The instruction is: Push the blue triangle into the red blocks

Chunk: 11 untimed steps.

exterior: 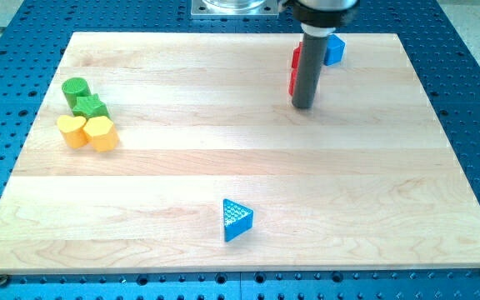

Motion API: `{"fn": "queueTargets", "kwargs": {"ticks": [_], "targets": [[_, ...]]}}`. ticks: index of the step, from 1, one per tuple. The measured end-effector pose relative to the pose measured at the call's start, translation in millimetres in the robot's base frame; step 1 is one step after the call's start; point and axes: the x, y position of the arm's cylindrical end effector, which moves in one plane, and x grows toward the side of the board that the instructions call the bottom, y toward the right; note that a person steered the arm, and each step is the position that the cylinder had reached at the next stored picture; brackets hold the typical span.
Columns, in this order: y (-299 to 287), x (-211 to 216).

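Observation:
The blue triangle (pixel 237 220) lies on the wooden board near the view's bottom, a little left of centre. The red blocks (pixel 294 70) sit near the view's top right, mostly hidden behind the dark rod; their shapes cannot be made out. My tip (pixel 302 105) rests on the board just below and right of the red blocks, far above and to the right of the blue triangle.
A blue block (pixel 334 49) sits just right of the rod near the board's top edge. At the view's left are a green cylinder (pixel 75 88), a green star (pixel 91 107), a yellow heart (pixel 72 130) and a yellow hexagon (pixel 101 132), clustered together.

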Motion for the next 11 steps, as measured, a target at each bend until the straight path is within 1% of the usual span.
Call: {"fn": "queueTargets", "kwargs": {"ticks": [1, 2, 3, 4, 5, 6, 7, 8, 9, 10, 11], "targets": [[19.7, -18.6], [20.0, 3.8], [11.8, 88.9], [-0.6, 212.5], [-73.8, 244.0], [-130.2, 233.9], [-149.0, 187.4], [-139.8, 162.2], [-84.7, 126.4], [-31.8, 141.1], [-13.9, 154.1]]}}
